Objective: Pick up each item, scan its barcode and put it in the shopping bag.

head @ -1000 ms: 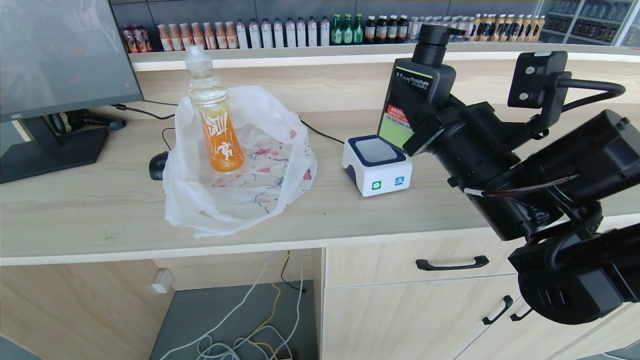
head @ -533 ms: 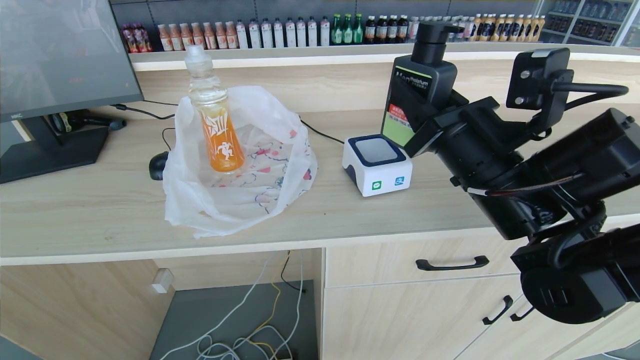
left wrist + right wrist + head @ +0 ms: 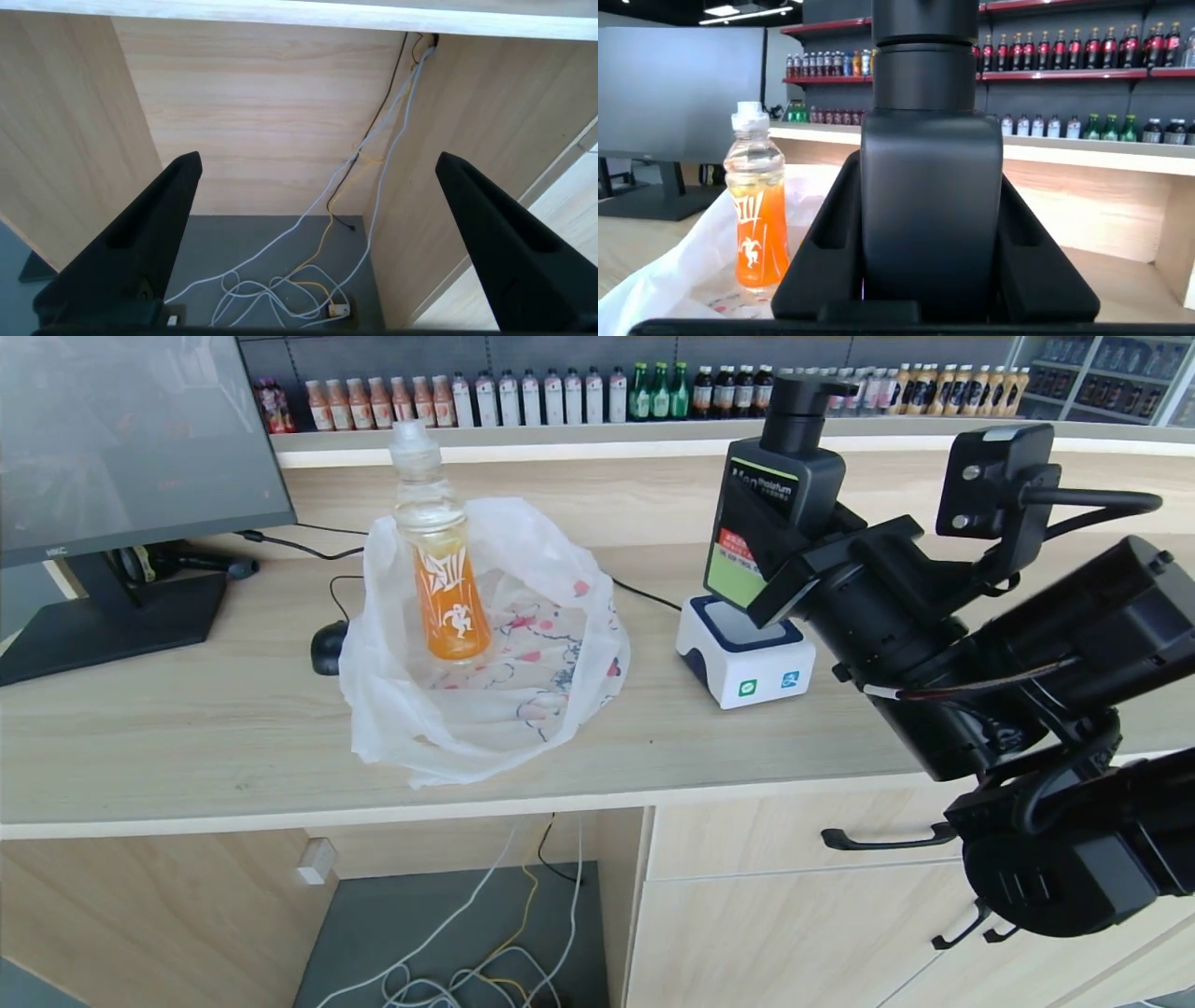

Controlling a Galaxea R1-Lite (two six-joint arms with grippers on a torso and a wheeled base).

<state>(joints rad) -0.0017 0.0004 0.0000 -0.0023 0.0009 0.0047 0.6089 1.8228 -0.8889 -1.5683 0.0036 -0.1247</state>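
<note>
My right gripper (image 3: 810, 558) is shut on a black pump bottle (image 3: 770, 509) and holds it upright just above the white barcode scanner (image 3: 747, 665) on the counter. Its green and red label faces out towards the head camera. In the right wrist view the black pump bottle (image 3: 929, 187) sits between the fingers of the right gripper (image 3: 929, 247). A white shopping bag (image 3: 485, 709) lies open left of the scanner, with an orange drink bottle (image 3: 443, 583) standing upright in it. The orange drink bottle (image 3: 758, 219) also shows beyond the gripper. My left gripper (image 3: 318, 173) hangs open below the counter.
A monitor (image 3: 121, 439) on a black stand fills the counter's left end, and a black mouse (image 3: 327, 647) lies beside the bag. Cables (image 3: 308, 271) trail on the floor under the counter. Drawers with black handles (image 3: 882, 840) are below the scanner. A shelf of bottles (image 3: 560, 397) lines the back.
The head camera has shifted, so the whole scene sits further right. Relative to the scanner, the black pump bottle has moved left and is now over its top.
</note>
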